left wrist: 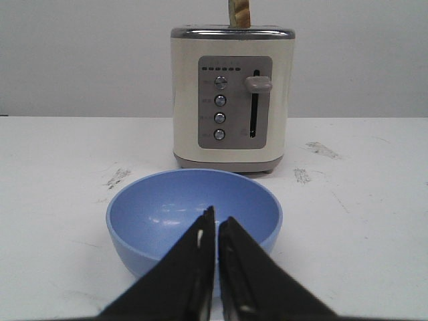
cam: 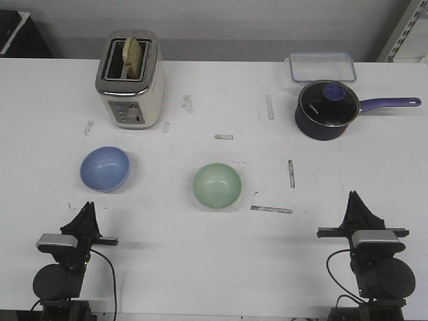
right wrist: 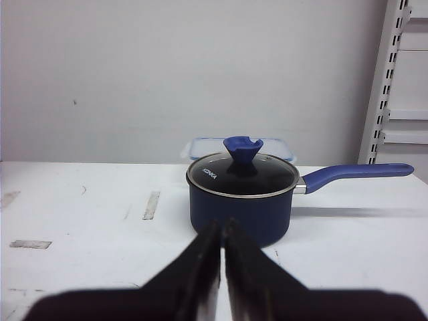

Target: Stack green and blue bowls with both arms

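Blue bowl before toaster

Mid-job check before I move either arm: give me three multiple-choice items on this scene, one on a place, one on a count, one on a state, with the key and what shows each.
1. Where is the blue bowl relative to the toaster?
A. On the table in front of it, nearer the robot
B. Behind it by the wall
C. Inside the green bowl

2. How many bowls are on the table?
A. One
B. Two
C. Three

3. What state is the saucepan in?
A. Lid off, lying beside it
B. Tipped on its side
C. Upright with its glass lid on

Key:
1 A, the front view shows it just below the toaster, close to the left gripper.
2 B, only the blue one and the green bowl appear, set apart, not stacked.
3 C, the right wrist view shows the lid seated, with the right gripper shut and empty.
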{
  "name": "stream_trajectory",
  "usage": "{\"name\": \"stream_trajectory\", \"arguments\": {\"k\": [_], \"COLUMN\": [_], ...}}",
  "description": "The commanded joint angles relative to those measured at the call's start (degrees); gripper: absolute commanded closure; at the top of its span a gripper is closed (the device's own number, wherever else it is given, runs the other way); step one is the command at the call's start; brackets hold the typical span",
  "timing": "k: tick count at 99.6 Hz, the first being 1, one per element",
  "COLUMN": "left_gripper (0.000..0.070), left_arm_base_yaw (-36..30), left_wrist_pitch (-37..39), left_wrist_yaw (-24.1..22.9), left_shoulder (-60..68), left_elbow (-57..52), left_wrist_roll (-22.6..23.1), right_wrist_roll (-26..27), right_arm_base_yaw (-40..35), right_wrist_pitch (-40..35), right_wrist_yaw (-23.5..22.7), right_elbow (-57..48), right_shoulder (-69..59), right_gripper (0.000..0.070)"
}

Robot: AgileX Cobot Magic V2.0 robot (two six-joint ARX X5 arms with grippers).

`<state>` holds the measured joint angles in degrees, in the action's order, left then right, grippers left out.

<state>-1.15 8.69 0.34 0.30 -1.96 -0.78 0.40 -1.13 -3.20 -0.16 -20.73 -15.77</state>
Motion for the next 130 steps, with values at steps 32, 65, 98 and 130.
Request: {"name": "stream_trajectory", "arguments": {"k": [32,65,98,130], "left_gripper": [0.0698,0.0698,0.0698,0.0699], "left_arm_base_yaw": [0.11,0.11,0.11,0.13], "left_wrist_pitch": [-4.46,-15.15,-26.53,-36.89], "left_wrist_yaw": [0.22,0.04,0.07,0.07], "left_shoulder": [1.53,11.1,31.34,44.78], "left_elbow": [-5.46,-19.67,-32.61,-42.27], "left_wrist_roll": [-3.17,-2.69,-2.71,-5.38], "right_wrist_roll": [-0.22,-0.22,-0.22,-0.22], "right_arm_base_yaw": [-0.04,-0.04,-0.04,-0.04], "right_wrist_pitch": [0.59,0.59,0.59,0.59], "right_wrist_yaw": [0.15,0.15,0.15,0.15], "right_elbow": [0.02,0.02,0.02,0.02], "right_shoulder": [0.04,0.04,0.04,0.04], "right_gripper": [0.0699,0.0699,0.0699,0.0699]}}
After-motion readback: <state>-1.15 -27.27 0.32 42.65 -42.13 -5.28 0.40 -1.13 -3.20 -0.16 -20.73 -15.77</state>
